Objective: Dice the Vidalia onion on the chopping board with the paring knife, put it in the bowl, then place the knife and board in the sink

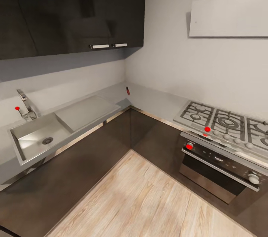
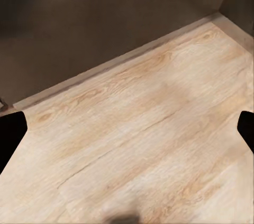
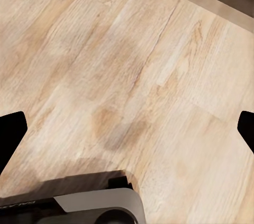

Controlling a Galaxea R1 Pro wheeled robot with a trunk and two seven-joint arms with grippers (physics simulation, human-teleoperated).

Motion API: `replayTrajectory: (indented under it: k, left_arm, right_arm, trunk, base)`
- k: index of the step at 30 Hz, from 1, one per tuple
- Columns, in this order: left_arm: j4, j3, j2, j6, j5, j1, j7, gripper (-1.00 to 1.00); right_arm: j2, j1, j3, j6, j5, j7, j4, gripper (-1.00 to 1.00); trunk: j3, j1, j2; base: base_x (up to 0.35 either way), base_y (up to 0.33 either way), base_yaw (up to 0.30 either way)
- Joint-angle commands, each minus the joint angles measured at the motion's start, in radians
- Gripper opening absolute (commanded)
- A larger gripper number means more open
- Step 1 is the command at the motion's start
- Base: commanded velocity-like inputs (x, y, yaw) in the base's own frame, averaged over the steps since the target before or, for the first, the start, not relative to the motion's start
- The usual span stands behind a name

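The sink (image 1: 35, 138) sits at the middle left of the head view, a grey steel basin sunk into the countertop (image 1: 149, 99), with a round drain (image 1: 47, 140) in its floor. Nothing can be made out lying in the basin. Its flat draining panel (image 1: 87, 111) adjoins it toward the frame's centre, and the curved chrome tap (image 1: 25, 105) rises just behind the basin, with a small red knob (image 1: 17, 108) beside it.

The countertop runs from the sink into the corner and turns toward the right side of the frame, where a gas hob (image 1: 227, 121) lies on it above an oven (image 1: 219, 166) with red and white dials. A small dark and red object (image 1: 128, 90) stands at the corner against the wall; it is too small to identify. Dark glossy wall cabinets (image 1: 70, 6) hang across the upper left, a pale grey extractor hood (image 1: 229, 13) at the upper right. Dark base cabinets (image 1: 89, 159) stand under the worktop, and light wooden floor (image 1: 149, 199) covers the lower centre.

The left gripper (image 2: 127, 129) points at floor planks beside a dark cabinet base (image 2: 106, 18); its two dark fingertips (image 2: 10, 137) show at opposite edges of the left wrist view, spread wide with nothing between them. The right gripper (image 3: 127, 129) is likewise spread wide and empty over the floor, with part of the robot's grey body (image 3: 84, 205) at the lower edge of that frame. Both grippers are well apart from the sink.
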Motion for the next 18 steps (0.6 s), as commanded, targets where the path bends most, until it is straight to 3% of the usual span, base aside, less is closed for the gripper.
replayTrajectory:
  k: [1,3,6,10,18]
  left_arm:
    - [-0.023,0.024,-0.008,-0.008,-0.026,0.020,-0.011,1.00]
    - [-0.092,0.151,-0.060,-0.026,-0.136,0.083,-0.092,1.00]
    - [-0.116,0.244,-0.107,-0.057,-0.221,0.107,-0.140,1.00]
    - [-0.113,0.277,-0.097,-0.114,-0.257,0.114,-0.151,1.00]
    - [-0.073,0.280,-0.090,-0.127,-0.262,0.116,-0.153,1.00]
  right_arm:
    - [-0.001,-0.001,0.009,-0.001,-0.001,-0.009,-0.001,1.00]
    - [-0.001,0.000,0.009,-0.001,-0.001,-0.009,-0.001,1.00]
    - [-0.001,0.000,0.009,-0.001,0.000,-0.009,-0.001,1.00]
    - [-0.001,-0.001,0.009,-0.001,0.000,-0.009,-0.001,1.00]
    - [-0.001,0.000,0.009,-0.001,0.000,-0.009,-0.001,1.00]
  trunk:
    - [-0.002,0.001,-0.002]
    - [-0.002,0.001,-0.002]
    - [-0.002,0.001,-0.002]
    - [-0.002,0.001,-0.002]
    - [-0.002,0.001,-0.002]
  base:
    - [0.000,0.000,0.000]
    - [0.000,0.000,0.000]
    - [0.000,0.000,0.000]
    - [0.000,0.000,0.000]
    - [0.000,0.000,0.000]
